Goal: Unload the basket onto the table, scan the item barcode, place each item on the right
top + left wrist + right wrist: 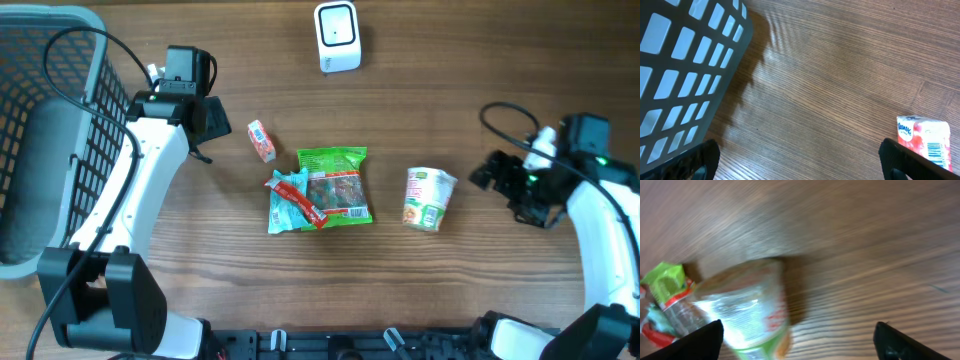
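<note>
A cup noodle (429,198) with a green label lies on its side right of centre. My right gripper (487,177) is just right of it, open, with a small gap between them. In the blurred right wrist view the cup (747,312) lies ahead of the left finger (700,342), not gripped. A small red-and-white packet (261,140) lies right of my open left gripper (205,125); in the left wrist view the packet (922,140), a barcode on its side, sits beside the right finger (905,162). The white scanner (337,36) stands at the back centre.
A grey mesh basket (40,120) fills the left side, close to the left arm, and its wall (685,65) shows in the left wrist view. A green snack bag (337,185) and a blue-and-red packet (290,200) lie at the centre.
</note>
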You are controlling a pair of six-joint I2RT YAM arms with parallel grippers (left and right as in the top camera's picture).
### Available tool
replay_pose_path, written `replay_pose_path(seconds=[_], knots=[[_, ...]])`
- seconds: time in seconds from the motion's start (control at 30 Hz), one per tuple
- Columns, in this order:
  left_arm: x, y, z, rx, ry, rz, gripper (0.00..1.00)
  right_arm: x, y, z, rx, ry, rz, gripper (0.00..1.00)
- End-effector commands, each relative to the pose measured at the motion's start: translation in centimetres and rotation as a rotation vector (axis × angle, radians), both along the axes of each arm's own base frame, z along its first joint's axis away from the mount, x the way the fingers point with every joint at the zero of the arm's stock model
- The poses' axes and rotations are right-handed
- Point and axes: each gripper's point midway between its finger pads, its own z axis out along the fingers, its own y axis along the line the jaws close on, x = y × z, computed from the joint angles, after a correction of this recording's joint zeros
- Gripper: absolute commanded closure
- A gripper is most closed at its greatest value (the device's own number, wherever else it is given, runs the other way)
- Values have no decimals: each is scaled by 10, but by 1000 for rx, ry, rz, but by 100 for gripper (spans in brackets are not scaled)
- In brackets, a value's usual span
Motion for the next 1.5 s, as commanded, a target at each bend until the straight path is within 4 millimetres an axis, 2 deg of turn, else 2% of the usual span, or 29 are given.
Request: replay_pose_path(seconds=[0.0,0.13,0.23,0.47,0.6,0.9,1.47], knots=[[0,3,2,16,-2,-3,0,-13,8,-18,117,4,-7,18],[0,3,2,16,-3,-2,0,-18,30,-37,158,-9,52,18],[0,3,3,16,-3,-2,0,-16,54,-39,218,-55,138,18],[0,3,2,16,-3,-3,0,-15,58,-42,215,-69,160,22],[0,3,2,16,-3,-3,0,-13,79,-41,330,-166,227,23],[0,3,2,16,-2,-3,0,-11,84,-36,337,-230,308,22],[0,3,2,16,-2,-2,0,-3,80,-40,308,-268,314,24]])
